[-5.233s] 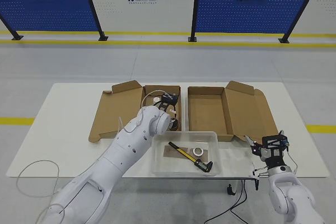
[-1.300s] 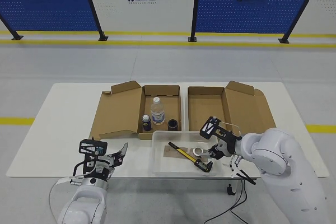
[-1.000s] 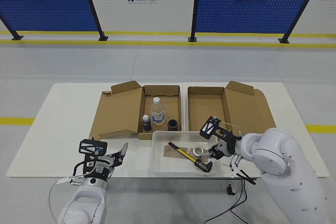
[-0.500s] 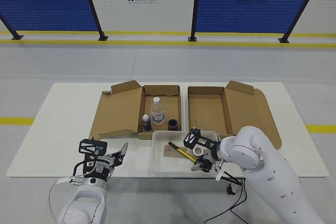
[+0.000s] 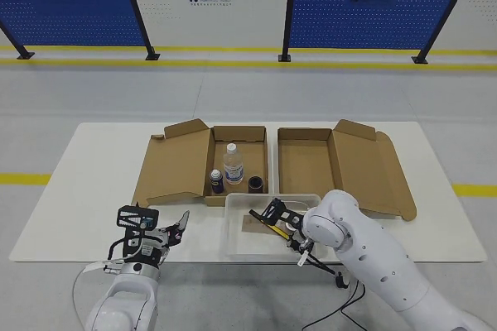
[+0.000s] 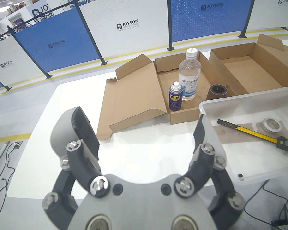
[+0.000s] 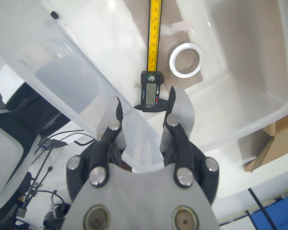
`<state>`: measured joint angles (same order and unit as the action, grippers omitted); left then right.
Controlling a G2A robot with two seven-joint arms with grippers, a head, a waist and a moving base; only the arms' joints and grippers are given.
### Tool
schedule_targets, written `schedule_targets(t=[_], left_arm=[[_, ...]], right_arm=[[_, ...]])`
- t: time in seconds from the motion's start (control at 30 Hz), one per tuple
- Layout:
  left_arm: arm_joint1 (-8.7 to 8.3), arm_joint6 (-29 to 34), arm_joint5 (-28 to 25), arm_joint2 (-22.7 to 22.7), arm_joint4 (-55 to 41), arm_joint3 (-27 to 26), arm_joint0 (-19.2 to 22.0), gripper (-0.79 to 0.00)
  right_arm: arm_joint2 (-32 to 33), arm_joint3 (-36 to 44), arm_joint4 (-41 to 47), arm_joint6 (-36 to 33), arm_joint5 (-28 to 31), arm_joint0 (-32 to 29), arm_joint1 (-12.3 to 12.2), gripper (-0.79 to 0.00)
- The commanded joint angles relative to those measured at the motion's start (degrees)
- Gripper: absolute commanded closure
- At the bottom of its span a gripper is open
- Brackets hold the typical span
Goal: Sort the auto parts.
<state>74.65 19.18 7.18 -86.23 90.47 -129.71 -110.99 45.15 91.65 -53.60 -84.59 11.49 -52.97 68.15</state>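
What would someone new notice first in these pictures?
The right gripper hangs open over the yellow digital caliper, which lies beside a metal ring in the clear bin. Beyond the bin, a clear bottle, a spray can and a black cylinder stand in the left cardboard box.

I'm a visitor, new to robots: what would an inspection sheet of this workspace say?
Surface: white table with two open cardboard boxes and a clear bin.
Job's things: caliper and metal ring in the bin; bottle, spray can, black cylinder in one box.
Clutter: small black bit in the bin.
Grippers: left gripper open over the table's near edge; right gripper open above the caliper's display.
Cables: black cables below the table.
Surroundings: blue fence panels, yellow floor lines.
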Motion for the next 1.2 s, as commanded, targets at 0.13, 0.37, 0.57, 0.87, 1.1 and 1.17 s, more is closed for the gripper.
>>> schedule_targets(t=[0.13,0.37,0.57,0.87,1.1,1.17], left_arm=[[0.00,0.00,0.00,0.00,0.00,0.00,0.00,-0.785],[0.00,0.00,0.00,0.00,0.00,0.00,0.00,-0.785],[0.00,0.00,0.00,0.00,0.00,0.00,0.00,-0.785],[0.00,0.00,0.00,0.00,0.00,0.00,0.00,-0.785],[0.00,0.00,0.00,0.00,0.00,0.00,0.00,-0.785],[0.00,0.00,0.00,0.00,0.00,0.00,0.00,-0.785]], right_arm=[[-2.04,-2.62,-1.05,0.88,-1.79,0.75,0.69,-0.329],[-2.40,-6.19,-1.44,3.32,-2.25,1.25,1.07,-0.332],[-3.11,-9.37,-1.11,5.03,-1.39,1.83,1.52,-0.329],[-4.77,-13.20,-0.23,6.49,0.01,3.05,2.45,-0.302],[-5.91,-15.44,0.04,7.13,0.28,3.69,3.12,-0.286],[-6.00,-16.05,-0.08,7.33,0.27,3.81,3.22,-0.283]])
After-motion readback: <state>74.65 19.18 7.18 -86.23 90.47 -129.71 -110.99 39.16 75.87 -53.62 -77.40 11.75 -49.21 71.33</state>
